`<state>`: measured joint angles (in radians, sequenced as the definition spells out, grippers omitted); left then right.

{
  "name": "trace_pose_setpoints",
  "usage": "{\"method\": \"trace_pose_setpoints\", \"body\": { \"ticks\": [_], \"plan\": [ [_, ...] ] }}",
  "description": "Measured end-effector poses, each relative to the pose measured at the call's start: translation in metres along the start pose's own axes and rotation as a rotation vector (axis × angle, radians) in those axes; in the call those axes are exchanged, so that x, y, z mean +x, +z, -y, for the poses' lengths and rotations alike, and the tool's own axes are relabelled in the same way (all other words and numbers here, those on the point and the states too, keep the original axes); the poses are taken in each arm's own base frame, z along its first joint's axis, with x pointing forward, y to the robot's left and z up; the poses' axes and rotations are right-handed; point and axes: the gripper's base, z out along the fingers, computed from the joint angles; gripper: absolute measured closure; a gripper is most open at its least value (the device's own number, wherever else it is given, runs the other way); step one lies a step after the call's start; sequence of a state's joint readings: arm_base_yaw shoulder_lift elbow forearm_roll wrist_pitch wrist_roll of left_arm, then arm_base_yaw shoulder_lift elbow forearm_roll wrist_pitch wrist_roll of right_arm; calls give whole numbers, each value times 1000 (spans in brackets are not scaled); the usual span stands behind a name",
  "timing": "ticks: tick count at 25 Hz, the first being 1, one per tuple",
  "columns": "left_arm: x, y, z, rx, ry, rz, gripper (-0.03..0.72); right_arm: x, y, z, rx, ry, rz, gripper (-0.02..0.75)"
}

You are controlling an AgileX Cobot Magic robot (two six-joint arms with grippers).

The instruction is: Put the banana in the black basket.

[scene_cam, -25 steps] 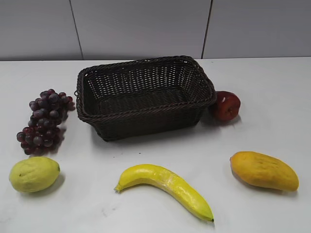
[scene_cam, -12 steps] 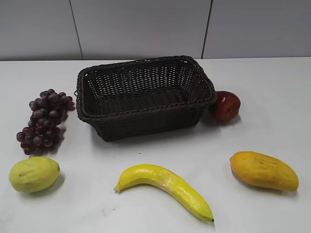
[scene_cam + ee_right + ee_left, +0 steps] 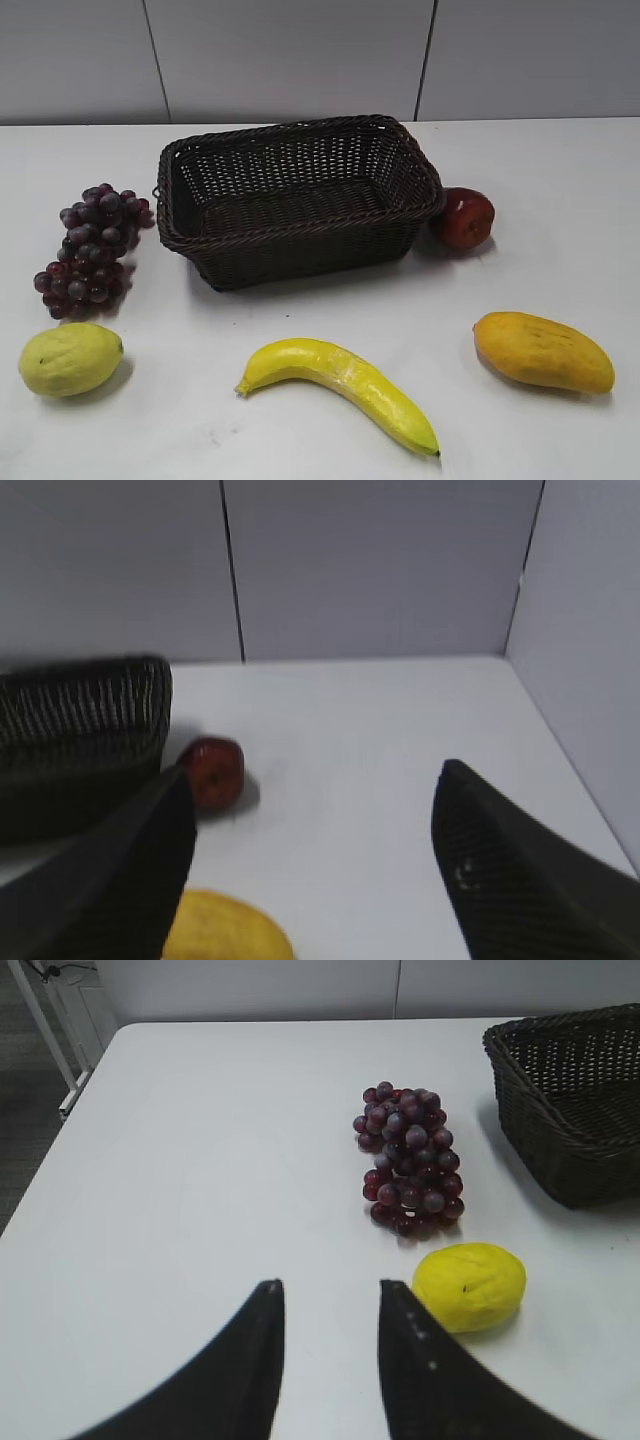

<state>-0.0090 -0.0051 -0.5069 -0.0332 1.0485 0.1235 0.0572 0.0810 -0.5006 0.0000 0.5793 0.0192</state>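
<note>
Near the front edge of the tabletop [image 3: 560, 180], the banana [image 3: 345, 385] lies on its side, apart from the black basket [image 3: 300, 195] behind it. Left gripper [image 3: 330, 1290] hangs narrowly parted, empty; right gripper [image 3: 315, 780] is spread wide, empty.

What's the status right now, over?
Left gripper and right gripper open, empty. Banana on table, outside black basket. Path clear.

On the desk [image 3: 560, 200] the black basket [image 3: 300, 200] sits at the back, grapes [image 3: 92, 248] to its left, an apple [image 3: 465, 218] just beside its right end, and lemon [image 3: 70, 358], banana [image 3: 345, 385] and mango [image 3: 543, 351] lined up in front.
</note>
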Motion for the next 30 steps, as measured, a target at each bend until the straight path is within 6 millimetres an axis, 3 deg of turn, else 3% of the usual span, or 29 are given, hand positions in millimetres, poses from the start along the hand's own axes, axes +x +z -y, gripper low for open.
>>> {"method": "trace_pose_setpoints", "body": {
  "ticks": [4, 8, 15, 20, 23, 30],
  "plan": [
    [0, 0, 0, 0, 0, 0, 453, -5, 38, 0, 0, 0, 17, 130],
    [0, 0, 0, 0, 0, 0, 453, 3, 83, 0, 0, 12, -154, 72],
    [0, 0, 0, 0, 0, 0, 453, 8, 150, -13, -72, 38, -440, 71],
    [0, 0, 0, 0, 0, 0, 453, 18, 190, -54, -260, -48, -660, 75],
    [0, 0, 0, 0, 0, 0, 453, 30, 207, -90, -382, -118, -771, 84],
    [0, 0, 0, 0, 0, 0, 453, 65, 225, -169, -584, -315, -945, 92]
  ]
}}
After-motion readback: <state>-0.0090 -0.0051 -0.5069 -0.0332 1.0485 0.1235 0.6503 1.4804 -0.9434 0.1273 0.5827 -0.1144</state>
